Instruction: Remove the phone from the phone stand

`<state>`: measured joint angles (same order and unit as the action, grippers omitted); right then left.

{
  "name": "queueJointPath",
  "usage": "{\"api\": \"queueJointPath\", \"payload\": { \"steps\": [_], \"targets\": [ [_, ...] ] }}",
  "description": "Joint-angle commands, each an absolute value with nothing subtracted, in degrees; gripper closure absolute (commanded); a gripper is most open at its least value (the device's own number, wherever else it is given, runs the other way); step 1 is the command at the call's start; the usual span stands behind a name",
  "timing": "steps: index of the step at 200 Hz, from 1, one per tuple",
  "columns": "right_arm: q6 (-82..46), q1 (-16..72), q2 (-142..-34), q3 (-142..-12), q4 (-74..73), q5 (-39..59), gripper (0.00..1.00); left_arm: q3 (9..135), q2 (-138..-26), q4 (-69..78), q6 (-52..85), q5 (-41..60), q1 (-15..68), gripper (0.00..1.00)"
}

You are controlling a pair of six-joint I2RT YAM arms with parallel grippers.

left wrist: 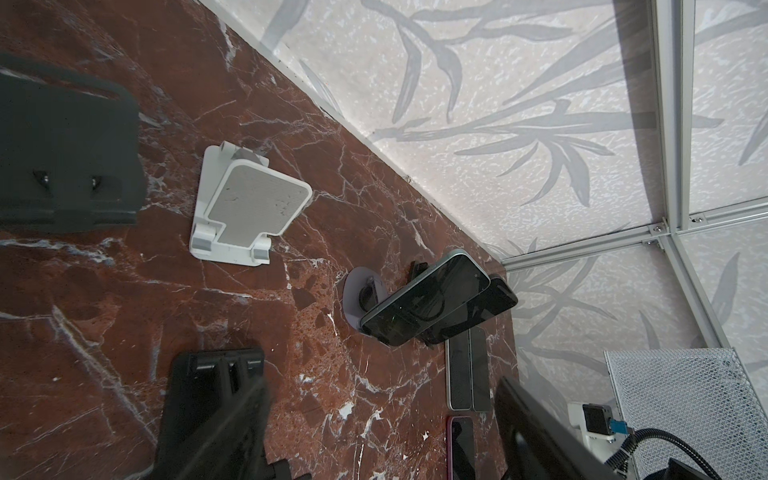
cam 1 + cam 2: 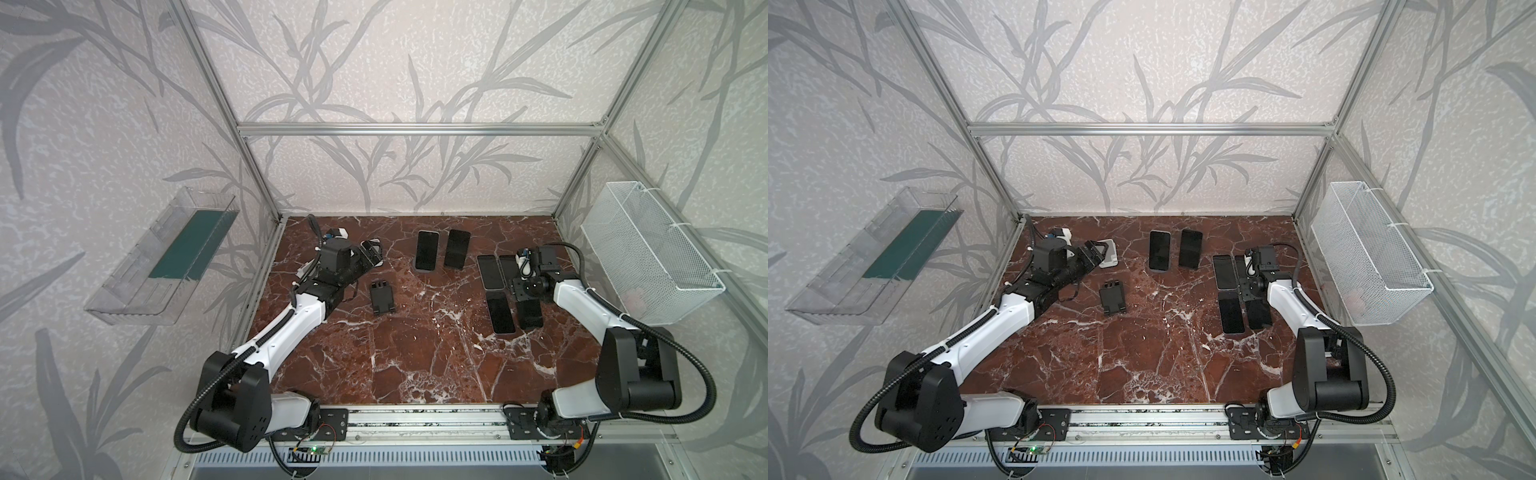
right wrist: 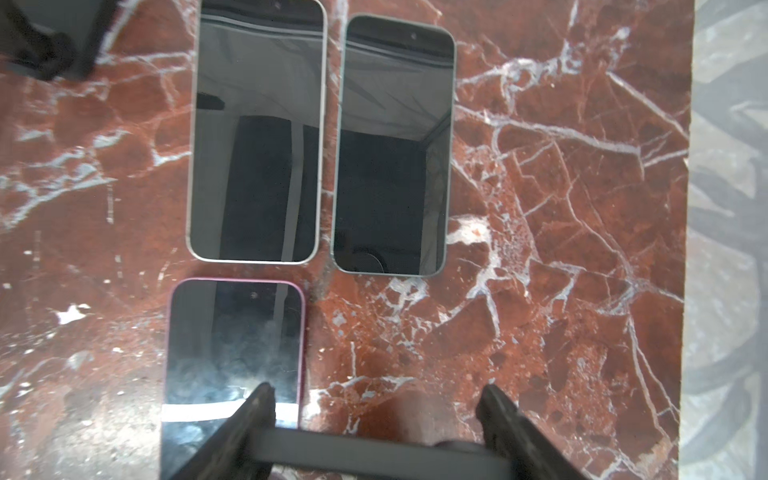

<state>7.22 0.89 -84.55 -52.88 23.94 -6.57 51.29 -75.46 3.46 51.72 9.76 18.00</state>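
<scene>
At the 3 o'clock side of the red marble table (image 2: 415, 353), the right pincer (image 3: 376, 395) is clamped across the edges of a dark slab phone (image 3: 374, 457), beside three black-screened phones (image 3: 255, 133) lying flat. At 10 o'clock the left pincer (image 2: 1096, 253) stands spread and empty by a bare white plastic phone stand (image 1: 249, 203). Two more dark phones (image 2: 427, 255) lean on stands at 12 o'clock.
</scene>
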Motion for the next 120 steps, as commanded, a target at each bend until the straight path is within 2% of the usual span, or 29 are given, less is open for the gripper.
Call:
{"api": "queueJointPath", "payload": {
  "steps": [1,120],
  "targets": [
    [8.0,0.6,-85.2,-53.9,25.0,-8.1,0.26,53.0,-75.9,3.9,52.3,10.1,18.1,0.14],
    [6.5,-1.1,-93.3,-55.3,24.5,-7.5,0.25,53.4,-76.5,3.8,52.8,10.9,18.0,0.15]
  ]
}}
